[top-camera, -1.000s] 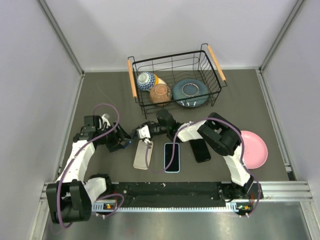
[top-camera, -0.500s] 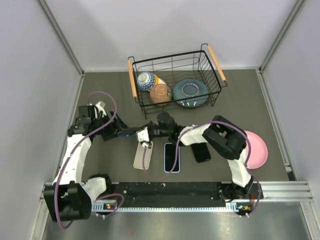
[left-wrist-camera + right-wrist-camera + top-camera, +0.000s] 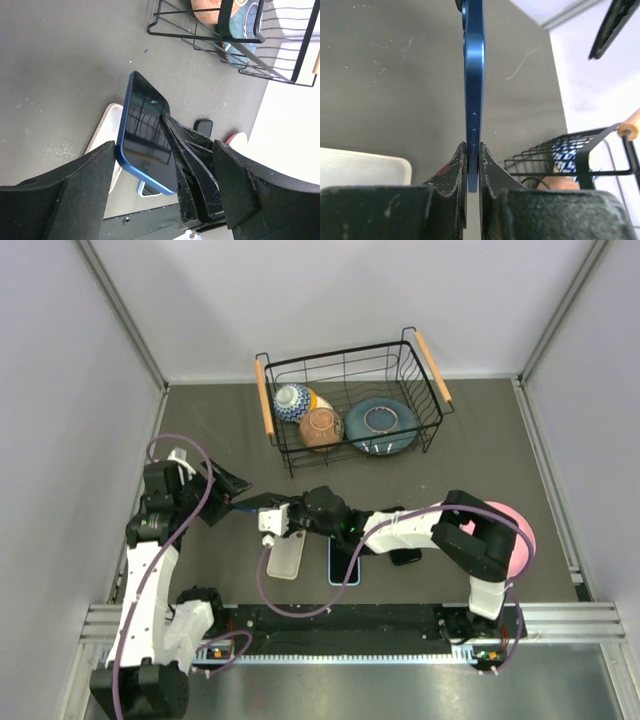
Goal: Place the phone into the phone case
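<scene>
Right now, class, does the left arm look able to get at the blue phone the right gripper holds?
Probably yes. The left gripper is open and the blue phone sits in line with the gap between its fingers, nothing in between. The right gripper clamps one end only.

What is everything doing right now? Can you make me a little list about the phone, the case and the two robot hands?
phone: blue phone, lifted off the table, standing on its edge
right gripper: shut on the blue phone, pinching its two flat faces
left gripper: open, fingers spread wide near the phone, holding nothing
case: pale case, lying flat on the table next to the grippers
other things: pink plate; wire basket with bowls inside
job so far: phone not yet in the case
</scene>
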